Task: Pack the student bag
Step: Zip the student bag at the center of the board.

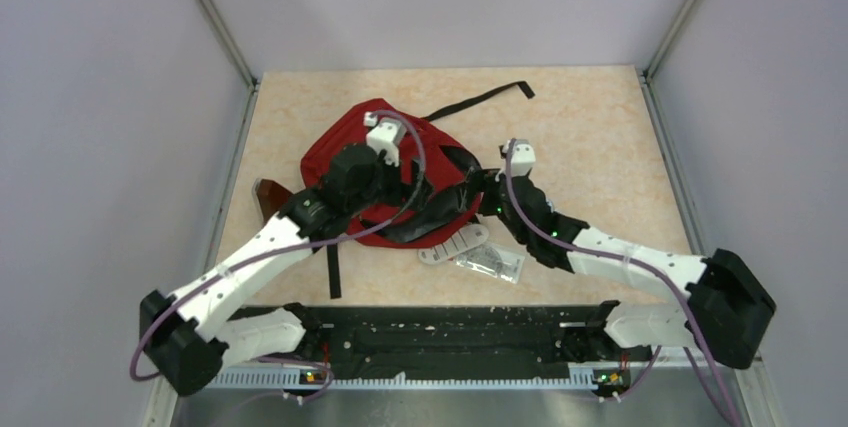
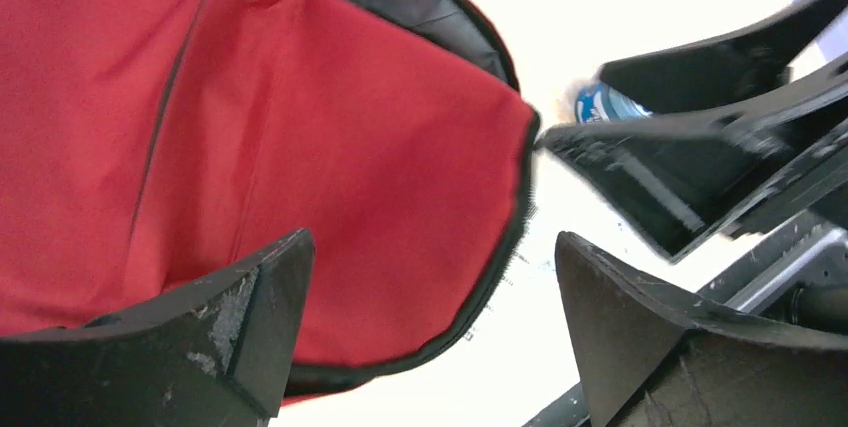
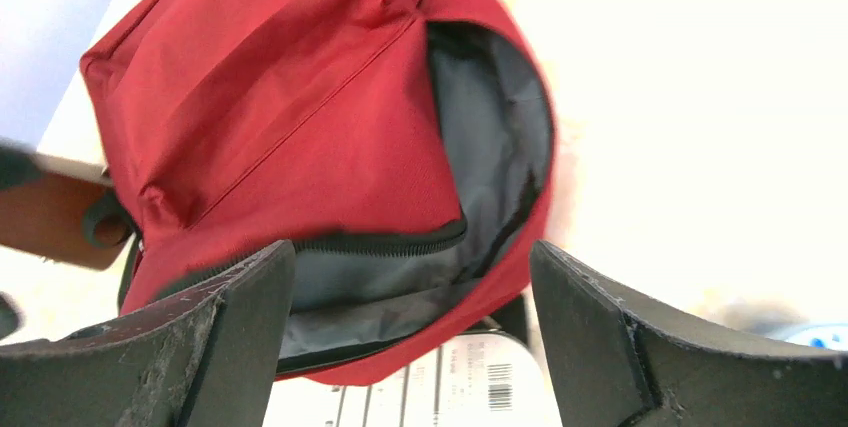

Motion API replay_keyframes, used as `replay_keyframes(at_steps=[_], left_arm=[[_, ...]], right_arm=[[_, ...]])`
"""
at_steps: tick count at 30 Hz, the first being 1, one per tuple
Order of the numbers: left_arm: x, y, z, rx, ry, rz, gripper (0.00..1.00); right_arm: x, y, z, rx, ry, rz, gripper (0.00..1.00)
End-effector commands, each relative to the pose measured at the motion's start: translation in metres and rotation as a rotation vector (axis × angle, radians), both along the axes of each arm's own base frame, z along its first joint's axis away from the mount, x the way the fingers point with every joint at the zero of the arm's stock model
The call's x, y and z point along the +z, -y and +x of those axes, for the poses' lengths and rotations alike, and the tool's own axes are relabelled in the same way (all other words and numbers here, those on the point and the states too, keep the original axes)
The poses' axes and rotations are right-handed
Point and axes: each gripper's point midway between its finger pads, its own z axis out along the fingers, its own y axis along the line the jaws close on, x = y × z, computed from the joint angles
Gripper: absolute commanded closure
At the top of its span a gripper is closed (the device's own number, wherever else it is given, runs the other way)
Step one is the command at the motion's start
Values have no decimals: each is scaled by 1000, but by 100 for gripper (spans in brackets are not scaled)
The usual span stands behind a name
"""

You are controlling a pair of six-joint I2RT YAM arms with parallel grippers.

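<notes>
The red student bag (image 1: 335, 147) lies in the middle of the table, its main compartment unzipped and showing grey lining (image 3: 485, 137). My left gripper (image 1: 432, 187) reaches over the bag and is open and empty. Its fingers straddle the black zipper edge of the red flap (image 2: 300, 147) in the left wrist view (image 2: 432, 247). My right gripper (image 1: 482, 190) is open and empty at the bag's right side. In its own view (image 3: 412, 252) it faces the open mouth of the bag (image 3: 300, 117). The right gripper's fingers (image 2: 700, 167) show in the left wrist view.
A white flat package with a barcode (image 1: 455, 244) (image 3: 450, 387) and a clear plastic packet (image 1: 490, 262) lie just in front of the bag. A small brown pouch (image 1: 268, 195) (image 3: 50, 217) sits at the bag's left. Black straps trail back right (image 1: 480, 99) and forward (image 1: 333, 272).
</notes>
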Motion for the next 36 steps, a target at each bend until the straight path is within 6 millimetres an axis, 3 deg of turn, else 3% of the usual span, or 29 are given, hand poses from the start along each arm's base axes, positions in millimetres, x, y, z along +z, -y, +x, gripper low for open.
replay_keyframes(at_steps=[1, 6, 10, 14, 22, 29, 33, 36], left_arm=[[4, -45, -9, 259, 1, -109, 4], [-31, -97, -16, 454, -70, -81, 2], [-58, -128, -10, 545, -133, -92, 3], [-75, -143, -5, 606, -142, -57, 20], [-99, -163, 12, 695, -172, 2, 35], [-112, -167, 25, 698, -187, -14, 47], [-117, -163, 31, 671, -179, -18, 48], [-124, -163, 34, 664, -194, -4, 61]], right_arm=[[3, 50, -3, -125, 29, -133, 16], [22, 62, -16, -110, 81, -70, 14], [23, 63, -21, -96, 82, -53, 14], [18, 60, -22, -85, 62, -56, 15], [11, 48, -24, -45, 26, -28, 17], [7, 47, -26, -38, 14, -29, 17], [2, 48, -27, -40, 2, -34, 18], [-2, 48, -28, -42, -7, -28, 18]])
